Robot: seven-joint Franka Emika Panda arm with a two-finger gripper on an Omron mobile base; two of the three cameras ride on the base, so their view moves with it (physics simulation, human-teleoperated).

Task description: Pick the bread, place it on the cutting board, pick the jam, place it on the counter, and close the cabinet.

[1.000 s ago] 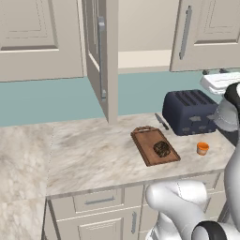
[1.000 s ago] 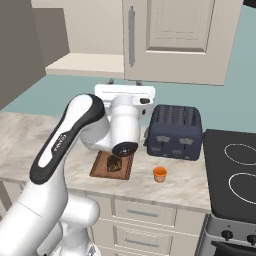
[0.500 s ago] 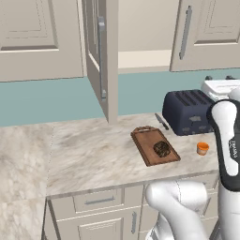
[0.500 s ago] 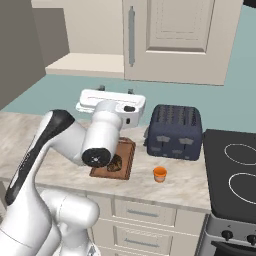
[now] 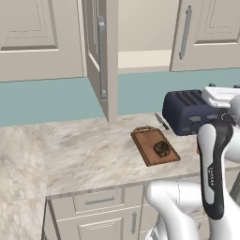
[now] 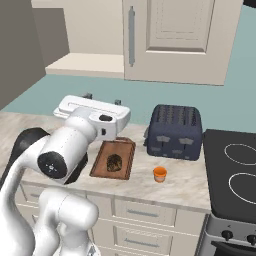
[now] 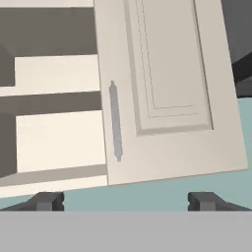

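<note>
The beige wall cabinet (image 5: 101, 56) stands with one panelled door swung out edge-on over the marbled beige stone table (image 5: 89, 154), whose left stretch lies bare. One reddish-brown rimmed wooden cutting board (image 6: 114, 159) carries one dark brown lumpy bread loaf (image 6: 114, 162). Right of it, near the front edge, sits one small orange jam jar (image 6: 160, 174), before one dark blue toaster (image 6: 175, 131). The hand (image 7: 125, 201) faces the cabinet, fingertips (image 7: 47, 201) spread wide, holding nothing.

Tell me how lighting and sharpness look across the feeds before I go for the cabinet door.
Left base view: flat, even light, no visible shadow under the open cabinet door. Right base view: sharp, no glare, bread clear on the cutting board. Hand view: tilted frame, door handle slightly soft, cabinet interior shaded.
</note>
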